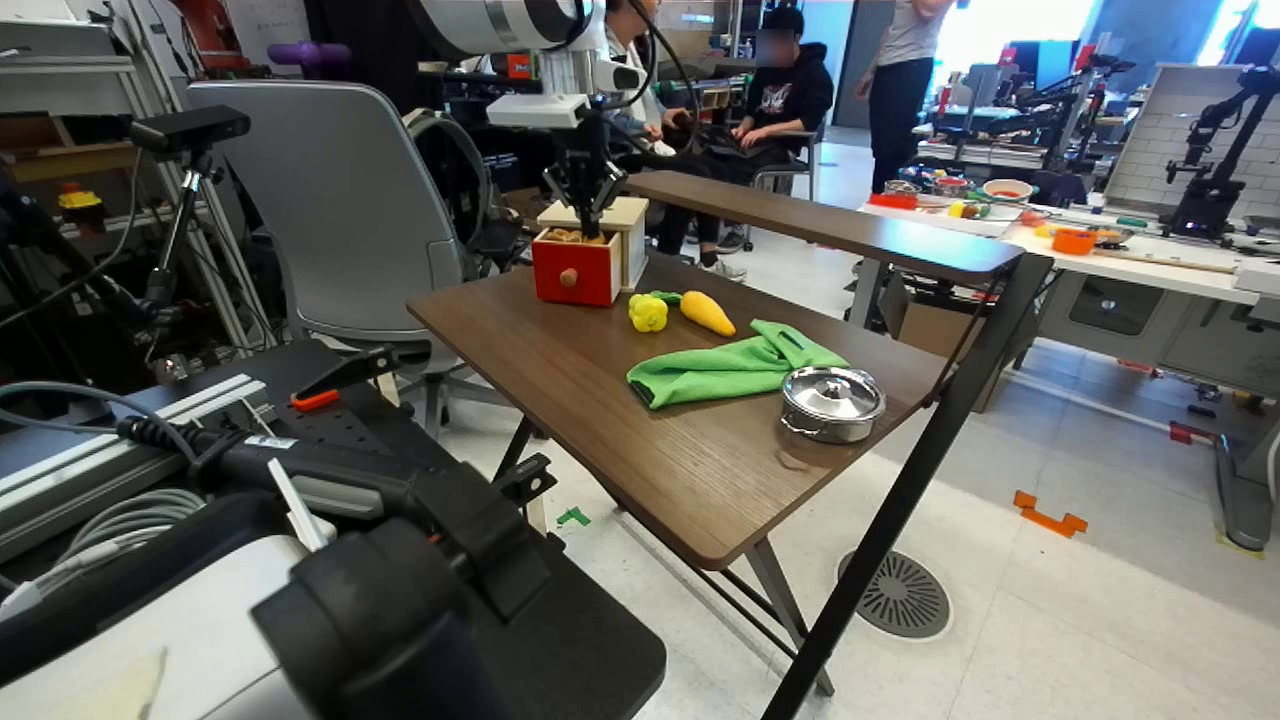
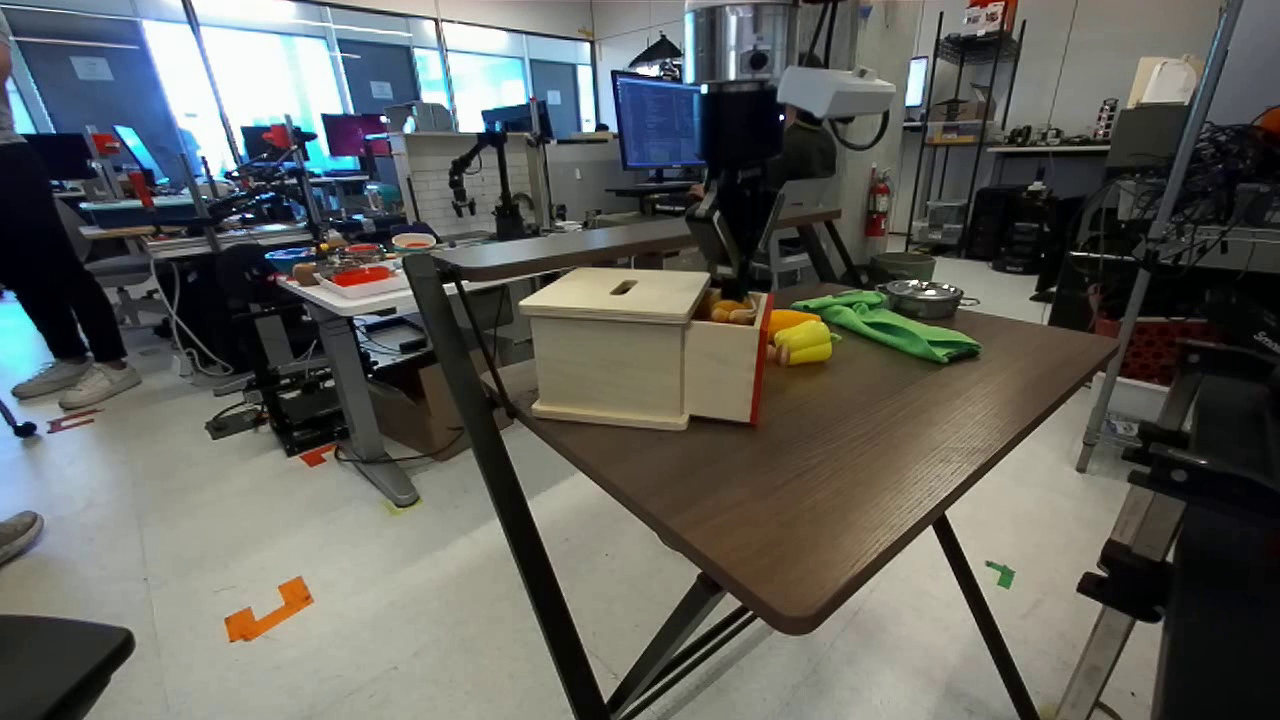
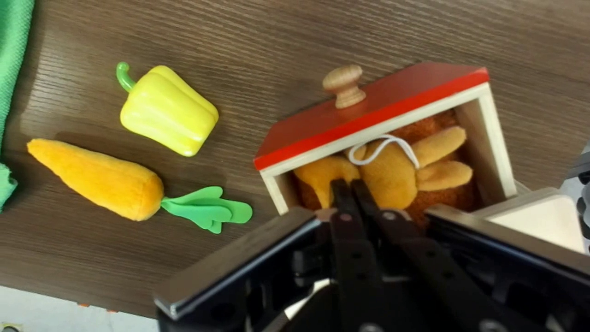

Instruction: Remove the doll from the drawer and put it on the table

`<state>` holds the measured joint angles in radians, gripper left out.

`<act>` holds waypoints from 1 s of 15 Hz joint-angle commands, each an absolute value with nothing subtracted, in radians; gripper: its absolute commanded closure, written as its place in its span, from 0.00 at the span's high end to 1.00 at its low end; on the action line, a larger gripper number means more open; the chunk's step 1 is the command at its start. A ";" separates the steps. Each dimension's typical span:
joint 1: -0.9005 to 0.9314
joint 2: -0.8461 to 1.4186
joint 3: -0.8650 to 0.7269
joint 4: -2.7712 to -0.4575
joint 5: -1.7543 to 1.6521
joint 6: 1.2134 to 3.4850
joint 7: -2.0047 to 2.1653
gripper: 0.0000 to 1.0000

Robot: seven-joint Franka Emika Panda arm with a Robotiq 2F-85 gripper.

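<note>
The doll is a plush orange-yellow figure (image 3: 392, 182) with long ears and a white string loop. It lies in the pulled-out drawer (image 3: 382, 103), which has a red front and a round wooden knob. The drawer and its pale wooden box show in both exterior views (image 1: 575, 270) (image 2: 725, 370). My gripper (image 3: 350, 182) points down into the drawer. Its fingertips are almost together at the doll's neck and seem to pinch its cloth. The tips are partly hidden in the exterior views (image 1: 590, 228) (image 2: 737, 288). The box stands on the dark brown table (image 1: 560, 385).
A yellow toy pepper (image 3: 170, 110) and a plush carrot (image 3: 101, 180) lie on the table beside the drawer. A green cloth (image 1: 735, 368) and a lidded metal pot (image 1: 832, 405) are farther along. A raised brown shelf (image 1: 820, 225) runs along one table side.
</note>
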<state>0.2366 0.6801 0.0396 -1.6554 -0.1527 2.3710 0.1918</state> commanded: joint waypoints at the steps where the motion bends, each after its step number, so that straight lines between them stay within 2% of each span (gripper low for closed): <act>1: 0.245 0.639 0.033 -1.656 -0.156 2.313 0.183 0.01; 8: 0.229 0.463 0.053 -1.755 -0.149 2.236 0.171 0.01; 15: 0.169 0.342 0.041 -1.968 -0.147 2.274 0.162 0.01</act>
<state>0.1968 0.4022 0.0446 -1.8575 -0.1521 2.2470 0.1805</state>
